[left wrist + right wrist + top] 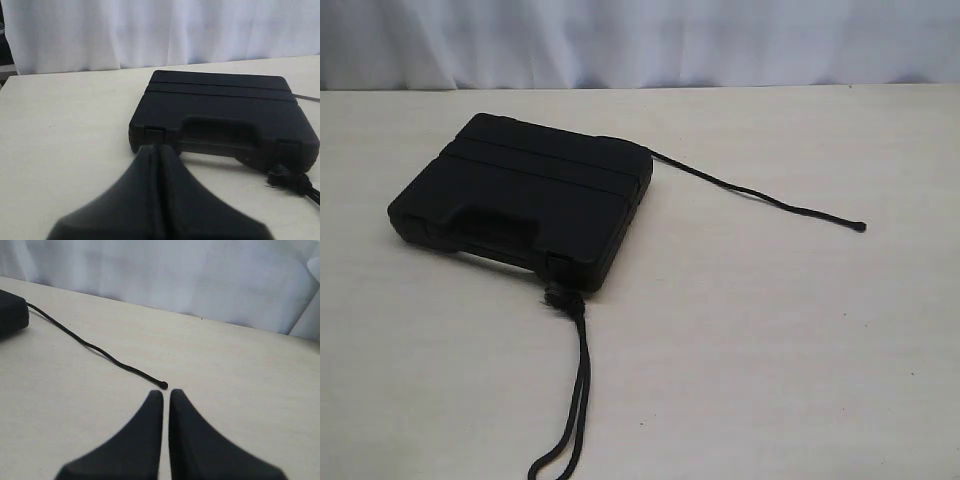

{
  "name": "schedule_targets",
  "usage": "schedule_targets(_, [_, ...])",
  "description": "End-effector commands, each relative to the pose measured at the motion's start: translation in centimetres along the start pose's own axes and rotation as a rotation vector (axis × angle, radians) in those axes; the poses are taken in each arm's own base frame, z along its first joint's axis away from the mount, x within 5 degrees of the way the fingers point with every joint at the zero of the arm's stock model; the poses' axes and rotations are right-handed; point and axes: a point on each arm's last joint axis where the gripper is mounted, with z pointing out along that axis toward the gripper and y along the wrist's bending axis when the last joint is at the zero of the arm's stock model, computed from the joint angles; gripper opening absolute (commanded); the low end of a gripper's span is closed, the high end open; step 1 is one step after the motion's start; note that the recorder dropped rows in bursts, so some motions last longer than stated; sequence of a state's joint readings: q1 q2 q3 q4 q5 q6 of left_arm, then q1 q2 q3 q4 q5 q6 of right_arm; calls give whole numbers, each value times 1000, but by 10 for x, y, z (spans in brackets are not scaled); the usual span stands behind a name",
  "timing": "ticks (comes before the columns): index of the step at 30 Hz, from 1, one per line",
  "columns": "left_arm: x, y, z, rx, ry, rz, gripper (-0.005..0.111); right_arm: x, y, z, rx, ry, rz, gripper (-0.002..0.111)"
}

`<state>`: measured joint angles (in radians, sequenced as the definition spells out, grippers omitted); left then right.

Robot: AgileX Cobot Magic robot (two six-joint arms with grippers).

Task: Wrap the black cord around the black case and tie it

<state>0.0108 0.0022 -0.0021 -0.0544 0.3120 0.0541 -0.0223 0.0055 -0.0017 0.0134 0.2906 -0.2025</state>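
Observation:
The black case (pixel 530 195) lies flat on the pale table, handle side toward the near edge. The black cord (pixel 750 190) runs under it. One thin strand leaves the case's far right corner and ends in a knobbed tip (pixel 860 227). A fuzzy knot (pixel 560 298) sits at the case's near corner, and a doubled loop (pixel 565 420) trails from it to the table's front. My left gripper (pixel 157 149) is shut and empty, just short of the case (pixel 225 107), with the knot (pixel 285 179) off to the side. My right gripper (pixel 166 392) is shut, empty, just short of the cord tip (pixel 163 385).
A white curtain (pixel 640 40) hangs behind the table's far edge. Bare tabletop (pixel 800 350) lies around the case. Neither arm shows in the exterior view.

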Motion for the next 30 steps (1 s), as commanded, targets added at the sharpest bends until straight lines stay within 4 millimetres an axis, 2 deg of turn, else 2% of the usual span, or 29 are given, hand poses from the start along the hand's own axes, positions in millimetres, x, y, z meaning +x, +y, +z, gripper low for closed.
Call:
schedule_targets(1, [0,0,0,-4,-8,-1,0,0,0,0,1,-13,-11,4])
schedule_targets(5, [-2,0,0,-5,-30,-1,0,-1,0,0,3,-23,-11,4])
schedule_targets(8, [-12,0,-1,0,-140,-46,0,-7,-1,-1,14,-82,-4,4])
schedule_targets(14, [-33,5,-7,33,-390,-492,0,-17,-1,-2,-29,-197,365,4])
schedule_targets(17, [-34,8,-7,43,-412,-664,0,-24,-4,-4,-28,-276,521,4])
schedule_targets(24, [-41,14,-11,4,-509,-669,0,-26,-6,-4,-29,-309,625,4])
schedule_targets(28, [-50,23,-19,-37,-670,-730,0,-26,-6,-4,-43,-310,727,4])
schedule_targets(29, [-56,24,-24,11,-767,-790,0,-27,-7,-5,-41,-320,752,4])
schedule_targets(30, [-62,22,-29,57,-836,-771,0,-27,-7,-5,-40,-325,764,4])
